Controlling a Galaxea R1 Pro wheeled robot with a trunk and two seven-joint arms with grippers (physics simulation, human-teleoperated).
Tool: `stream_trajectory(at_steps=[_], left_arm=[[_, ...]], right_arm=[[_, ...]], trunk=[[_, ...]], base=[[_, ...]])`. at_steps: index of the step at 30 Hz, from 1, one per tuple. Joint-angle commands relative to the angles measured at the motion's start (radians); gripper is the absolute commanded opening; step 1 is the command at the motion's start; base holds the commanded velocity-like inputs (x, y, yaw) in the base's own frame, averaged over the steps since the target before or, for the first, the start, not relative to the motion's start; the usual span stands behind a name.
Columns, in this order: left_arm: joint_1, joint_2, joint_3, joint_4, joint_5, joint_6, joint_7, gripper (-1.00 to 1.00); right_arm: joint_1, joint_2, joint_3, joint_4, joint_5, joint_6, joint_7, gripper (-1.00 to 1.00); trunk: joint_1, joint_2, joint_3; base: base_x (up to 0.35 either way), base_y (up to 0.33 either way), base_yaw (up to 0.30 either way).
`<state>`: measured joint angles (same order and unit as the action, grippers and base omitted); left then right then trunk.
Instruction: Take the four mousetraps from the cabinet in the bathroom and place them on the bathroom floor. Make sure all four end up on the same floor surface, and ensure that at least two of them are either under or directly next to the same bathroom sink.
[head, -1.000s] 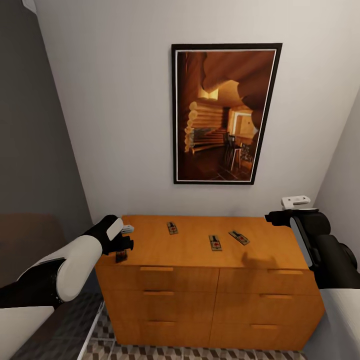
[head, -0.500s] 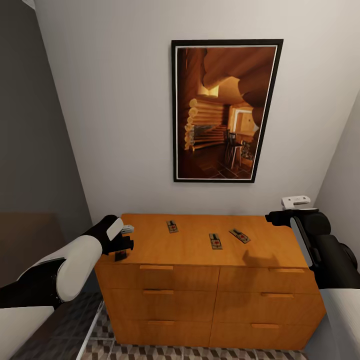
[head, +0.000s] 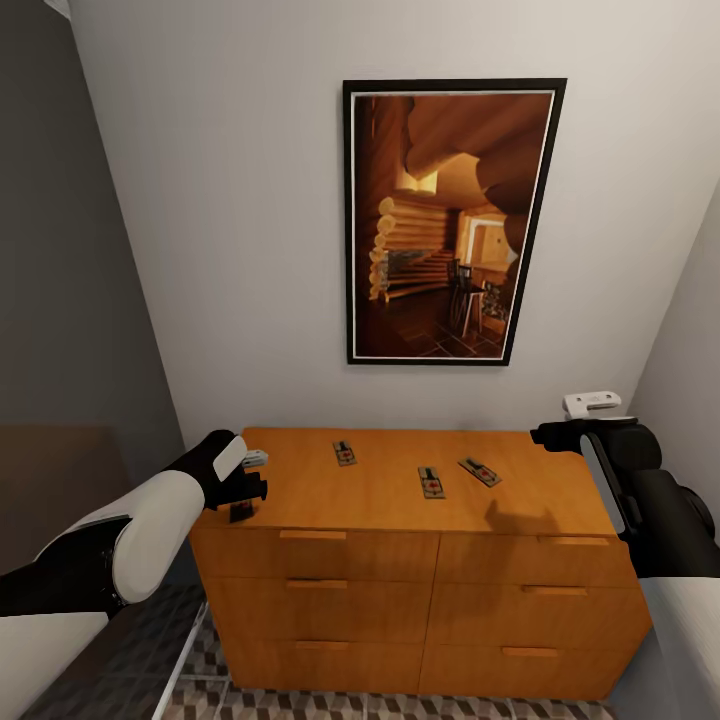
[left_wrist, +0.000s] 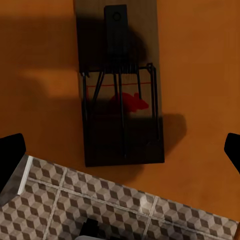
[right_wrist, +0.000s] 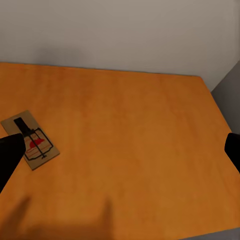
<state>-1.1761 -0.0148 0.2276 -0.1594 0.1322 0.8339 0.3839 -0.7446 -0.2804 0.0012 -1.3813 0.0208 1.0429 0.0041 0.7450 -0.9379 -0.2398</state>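
The cabinet (head: 420, 590) stands on the tiled floor (head: 300, 705) against the wall. Its orange-brown top surface (head: 390, 495) carries four mousetraps. One (head: 345, 454) lies toward the back left, one (head: 431, 484) near the middle, and one (head: 479, 473) just right of it, turned at an angle. The fourth (left_wrist: 121, 95) lies at the top's left front corner, its end at the edge, with the floor tiles below.

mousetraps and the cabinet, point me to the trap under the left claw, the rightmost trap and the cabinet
mousetrap under the left claw (left_wrist: 121, 100), left wrist view, on its wire spring over the red mark
rightmost mousetrap (head: 479, 472), head view, middle of its board
cabinet (head: 380, 495), head view, bare part of its top
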Motion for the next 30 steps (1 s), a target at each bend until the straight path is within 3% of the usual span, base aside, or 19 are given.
stream_trajectory(at_steps=[1, 12, 30], left_arm=[[0.0, 0.0, 0.004, -0.002, 0.01, 0.002, 0.01, 1.0], [0.0, 0.0, 0.004, -0.002, 0.01, 0.002, 0.01, 1.0], [0.0, 0.0, 0.004, -0.002, 0.01, 0.002, 0.01, 1.0]], right_arm=[[-0.001, 0.0, 0.0, -0.001, 0.001, 0.004, 0.0, 1.0], [-0.001, 0.0, 0.0, -0.001, 0.002, 0.004, 0.0, 1.0], [-0.001, 0.0, 0.002, -0.001, 0.002, 0.004, 0.0, 1.0]], trunk=[[0.0, -0.001, -0.001], [0.0, -0.001, -0.001], [0.069, -0.127, -0.058]], base=[[0.0, 0.0, 0.0], [0.0, 0.0, 0.0], [0.0, 0.0, 0.0]])
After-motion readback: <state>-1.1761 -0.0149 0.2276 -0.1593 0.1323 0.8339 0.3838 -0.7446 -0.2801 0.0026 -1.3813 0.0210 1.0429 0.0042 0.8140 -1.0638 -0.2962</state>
